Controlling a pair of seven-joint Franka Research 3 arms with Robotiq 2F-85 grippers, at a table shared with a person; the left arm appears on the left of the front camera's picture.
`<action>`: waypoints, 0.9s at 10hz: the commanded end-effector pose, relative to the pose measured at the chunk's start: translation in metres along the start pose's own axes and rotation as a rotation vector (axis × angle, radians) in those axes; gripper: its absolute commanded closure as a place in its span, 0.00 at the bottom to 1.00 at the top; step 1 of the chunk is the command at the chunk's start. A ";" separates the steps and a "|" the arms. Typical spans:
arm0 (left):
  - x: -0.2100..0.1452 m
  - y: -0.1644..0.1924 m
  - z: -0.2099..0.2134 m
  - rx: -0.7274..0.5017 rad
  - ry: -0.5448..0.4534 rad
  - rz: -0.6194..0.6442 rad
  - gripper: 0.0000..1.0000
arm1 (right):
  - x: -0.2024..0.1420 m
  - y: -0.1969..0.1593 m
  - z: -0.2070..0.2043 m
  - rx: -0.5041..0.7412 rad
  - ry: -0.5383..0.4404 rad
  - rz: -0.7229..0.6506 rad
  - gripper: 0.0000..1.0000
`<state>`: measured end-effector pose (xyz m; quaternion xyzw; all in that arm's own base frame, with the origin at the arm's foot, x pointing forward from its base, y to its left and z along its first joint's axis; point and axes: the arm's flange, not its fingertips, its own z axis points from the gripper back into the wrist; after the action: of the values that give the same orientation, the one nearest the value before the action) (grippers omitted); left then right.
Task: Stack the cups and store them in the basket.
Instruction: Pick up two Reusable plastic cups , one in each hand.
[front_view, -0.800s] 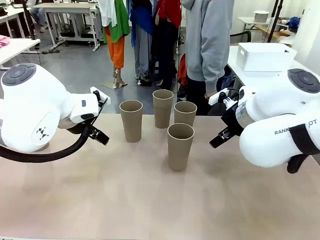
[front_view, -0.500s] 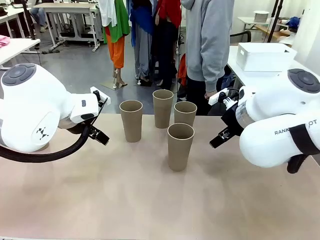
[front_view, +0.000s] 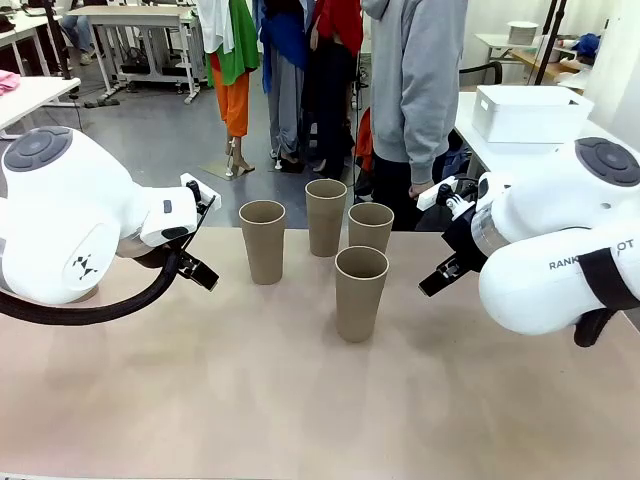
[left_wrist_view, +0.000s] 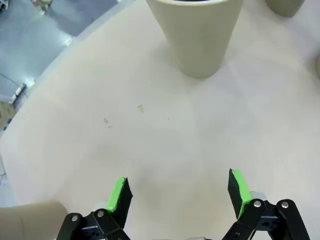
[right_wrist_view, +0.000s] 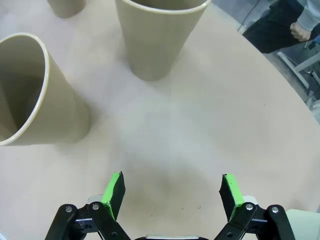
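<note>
Tan cups (front_view: 361, 293) are standing upright and apart on the worktop (front_view: 300, 400) in the front view. Four are showing, none nested yet. The basket (front_view: 530, 112) is sitting on a separate table (front_view: 480, 140) at the far right, well apart from the cups, and a person (front_view: 415, 80) is standing behind the worktop.

In the left wrist view, the left end effector (left_wrist_view: 178, 184) is hovering over bare worktop with its fingers spread apart and nothing between them. One cup (left_wrist_view: 195, 35) is standing ahead of it.

In the right wrist view, the right end effector (right_wrist_view: 171, 182) is likewise gaping empty, with one cup straight ahead and another close at the picture's left.

Stacking is looking not yet begun, so I am judging the step in hand to be the first reach. The next move is calling for one end effector to close on a cup's wall and clamp it without crushing, then lift it clear and lower it squarely into a neighbour.
</note>
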<state>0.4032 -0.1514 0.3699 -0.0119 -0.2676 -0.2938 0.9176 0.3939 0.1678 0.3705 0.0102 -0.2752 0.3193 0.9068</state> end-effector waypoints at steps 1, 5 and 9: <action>0.000 0.000 0.000 0.000 0.000 -0.001 0.00 | 0.000 0.000 0.000 0.000 0.000 0.000 0.00; 0.032 0.046 0.067 -0.073 -0.027 0.016 0.00 | 0.046 -0.038 0.080 0.005 -0.029 -0.064 0.00; 0.011 0.087 0.159 -0.305 -0.091 -0.190 0.00 | 0.015 -0.094 0.162 0.124 -0.087 0.026 0.00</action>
<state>0.3925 -0.0838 0.5161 -0.1074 -0.2657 -0.3694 0.8840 0.3917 0.1020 0.5296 0.0449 -0.2937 0.3093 0.9034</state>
